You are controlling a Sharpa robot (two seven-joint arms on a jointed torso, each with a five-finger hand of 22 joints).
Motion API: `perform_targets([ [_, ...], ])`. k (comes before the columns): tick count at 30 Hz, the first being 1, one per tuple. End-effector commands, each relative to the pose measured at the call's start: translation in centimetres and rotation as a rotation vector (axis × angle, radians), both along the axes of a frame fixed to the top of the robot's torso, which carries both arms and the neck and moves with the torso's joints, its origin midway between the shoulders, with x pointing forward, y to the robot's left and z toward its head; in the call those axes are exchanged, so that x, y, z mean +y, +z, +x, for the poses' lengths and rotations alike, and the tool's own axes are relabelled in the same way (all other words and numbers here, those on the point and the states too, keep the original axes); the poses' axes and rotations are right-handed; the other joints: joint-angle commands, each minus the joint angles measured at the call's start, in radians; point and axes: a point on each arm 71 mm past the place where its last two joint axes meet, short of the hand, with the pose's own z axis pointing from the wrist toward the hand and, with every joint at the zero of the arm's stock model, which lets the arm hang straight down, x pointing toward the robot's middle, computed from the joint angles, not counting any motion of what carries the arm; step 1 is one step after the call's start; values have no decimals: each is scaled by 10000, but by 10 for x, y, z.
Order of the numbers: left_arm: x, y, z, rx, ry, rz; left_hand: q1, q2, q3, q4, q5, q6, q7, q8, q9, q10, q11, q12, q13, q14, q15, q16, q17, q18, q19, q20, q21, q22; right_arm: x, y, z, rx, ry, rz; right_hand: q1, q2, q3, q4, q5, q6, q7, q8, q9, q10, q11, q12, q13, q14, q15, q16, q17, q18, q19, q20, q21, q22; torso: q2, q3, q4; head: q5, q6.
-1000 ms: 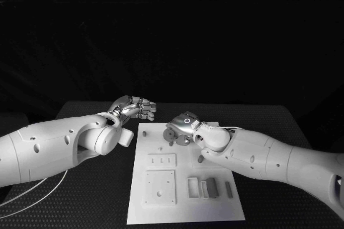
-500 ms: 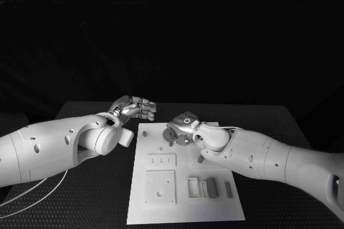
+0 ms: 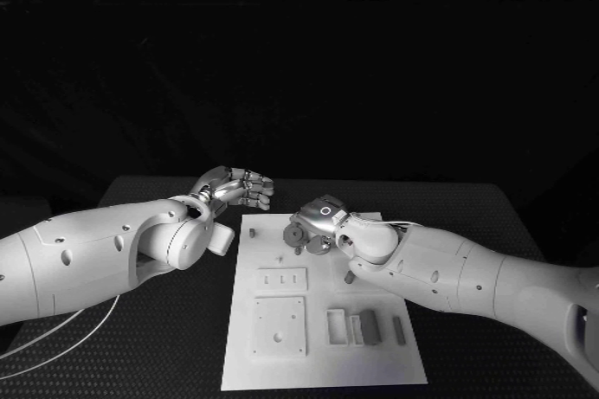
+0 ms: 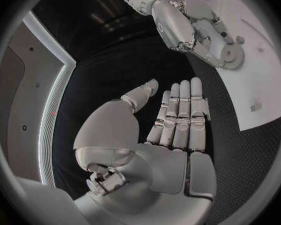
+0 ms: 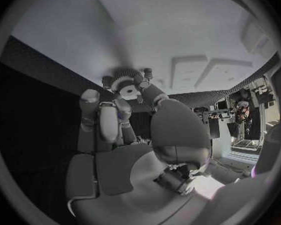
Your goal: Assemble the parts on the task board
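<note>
— Left hand (image 3: 232, 189)?
— Released, fingers straight and together, holding nothing; above the bench (image 3: 150, 347) at 10 o'clock off the task board (image 3: 318, 364).
— Right hand (image 3: 315, 226)?
— Grasping a gear (image 5: 125, 78), at the board's 12 o'clock end.
— Other parts (image 3: 366, 328)?
— Down at 5 o'clock, standing in slots.

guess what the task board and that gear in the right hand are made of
The task board looks like matte white plastic, possibly printed: flat, dull, with crisp raised blocks and slots. The gear held by the right hand's fingers looks like moulded or printed plastic too: dull, even tone, fine regular teeth around a pale hub. Neither shows a metallic glint, unlike the hand.
</note>
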Motion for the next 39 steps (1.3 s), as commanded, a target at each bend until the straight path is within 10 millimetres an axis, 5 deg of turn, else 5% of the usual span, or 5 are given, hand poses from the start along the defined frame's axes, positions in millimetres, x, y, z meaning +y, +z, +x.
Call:
perform_targets([
  [1,-2,2,0,-43,-136,-94,-13,-58,12,17,-42,-71,1,-55,-13,-35,56,-38,16,49,-10,-49,16,153,4,-10,-68,11,0,-1,0,127,-55,74,-8,-168,-55,22,32,-71,320,-54,-55,-360,192,-59,-30,-40,84,-48,-56,625,-15,-58,-44,-28,-2,-5,1,18,-5],
  [9,-2,2,0,-31,-123,-88,-17,-62,9,19,-44,-78,4,-59,-14,-39,59,-46,17,50,-9,-55,21,152,4,-10,-71,13,1,-1,1,270,-114,134,-126,-275,1,115,33,-381,354,-5,-104,-444,228,-115,-63,-150,116,-107,-198,623,-24,-27,-101,-75,2,-1,-2,16,-9],
  [22,-2,2,0,-31,-113,-91,-21,-74,4,20,-45,-100,13,-71,-18,-53,68,-66,19,55,-9,-65,32,153,7,-10,-77,18,-2,-5,2,829,-309,67,-10,573,304,115,34,-466,308,22,-95,-509,185,-126,-78,-261,79,-110,-323,623,-72,1,-133,-89,3,2,-1,6,-16],
  [25,-3,2,0,-29,-121,-93,-21,-76,4,20,-45,-104,15,-73,-18,-55,69,-69,19,56,-10,-67,34,153,7,-10,-78,19,-3,-6,3,1028,-396,64,361,1084,815,112,35,-466,277,32,-97,-534,156,-137,-82,-284,50,-100,-329,612,-117,-9,-175,-106,-1,-1,-3,3,-12],
  [39,-2,2,-1,-26,-104,-93,-25,-92,0,21,-45,-145,32,-95,-25,-82,84,-100,19,62,-10,-82,48,153,11,-11,-87,25,-11,-13,8,2131,-978,-35,-111,1288,2135,287,34,-970,140,-18,-138,-632,26,-45,-21,-401,-71,96,-386,623,-185,83,-27,17,1,0,-2,-12,-34],
])
